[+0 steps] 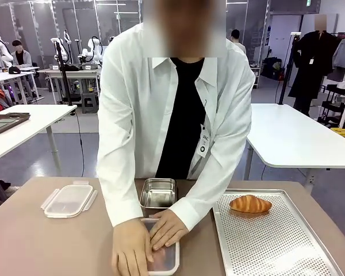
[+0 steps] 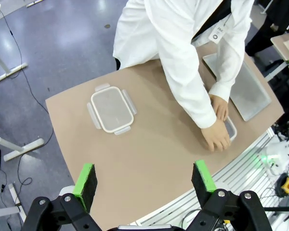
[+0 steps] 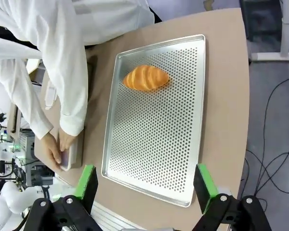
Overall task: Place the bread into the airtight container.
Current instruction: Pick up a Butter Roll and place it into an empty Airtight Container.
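Person's hands [image 1: 132,252] pin the container [image 1: 171,262], likely steadying it, while bread [image 1: 250,203] waits on the tray [image 1: 276,247], both jaws gaping empty.

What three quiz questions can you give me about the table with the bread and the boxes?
1. True or false: the bread lies on the perforated tray.
2. Where do the person's hands rest?
A. on the bread
B. on the clear container
C. on the perforated tray
3. Fill the gap: the right pincer hangs above the table with its jaws ____.

Key: 1 true; 2 B; 3 open.
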Tool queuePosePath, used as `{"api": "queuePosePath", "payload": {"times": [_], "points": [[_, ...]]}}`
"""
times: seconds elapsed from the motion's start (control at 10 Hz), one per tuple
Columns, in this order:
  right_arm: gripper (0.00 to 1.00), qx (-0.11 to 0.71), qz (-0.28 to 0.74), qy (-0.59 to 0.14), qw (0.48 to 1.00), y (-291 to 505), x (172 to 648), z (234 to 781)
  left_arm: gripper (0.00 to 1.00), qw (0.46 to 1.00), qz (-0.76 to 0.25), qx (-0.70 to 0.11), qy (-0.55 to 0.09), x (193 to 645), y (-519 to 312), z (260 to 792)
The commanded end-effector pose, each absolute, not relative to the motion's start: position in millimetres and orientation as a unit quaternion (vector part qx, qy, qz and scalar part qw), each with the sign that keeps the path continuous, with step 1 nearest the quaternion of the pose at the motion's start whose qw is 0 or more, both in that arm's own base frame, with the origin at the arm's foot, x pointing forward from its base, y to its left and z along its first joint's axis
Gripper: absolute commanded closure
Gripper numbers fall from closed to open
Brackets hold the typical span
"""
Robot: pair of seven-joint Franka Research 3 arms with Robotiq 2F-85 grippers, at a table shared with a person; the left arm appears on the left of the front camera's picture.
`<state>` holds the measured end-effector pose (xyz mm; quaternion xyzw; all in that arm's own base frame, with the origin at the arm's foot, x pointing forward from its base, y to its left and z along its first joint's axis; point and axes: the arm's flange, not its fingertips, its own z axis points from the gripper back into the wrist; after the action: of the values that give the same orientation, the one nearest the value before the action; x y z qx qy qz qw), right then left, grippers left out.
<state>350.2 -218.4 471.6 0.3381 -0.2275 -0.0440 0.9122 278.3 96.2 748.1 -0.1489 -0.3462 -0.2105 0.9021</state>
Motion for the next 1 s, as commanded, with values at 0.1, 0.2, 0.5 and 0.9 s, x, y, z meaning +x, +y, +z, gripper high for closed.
{"api": "queuePosePath", "payload": {"times": [0.1,0.2,0.5,0.9], "points": [[0.00,0.342,-0.034,-0.232,0.910,-222,350,472,0.00,0.899,-0.217,-0.151,-0.348,278,96,750],[0.00,0.342,-0.034,-0.232,0.910,-222,350,472,0.00,0.899,-0.217,-0.151,-0.348,278,96,750],[0.00,0.342,-0.034,-0.232,0.910,-222,350,472,0.00,0.899,-0.217,-0.151,-0.348,278,96,750],[0.00,0.276,0.075,-0.216,0.933,-171,359,502,0.00,0.899,-0.217,-0.151,-0.348,278,96,750]]}}
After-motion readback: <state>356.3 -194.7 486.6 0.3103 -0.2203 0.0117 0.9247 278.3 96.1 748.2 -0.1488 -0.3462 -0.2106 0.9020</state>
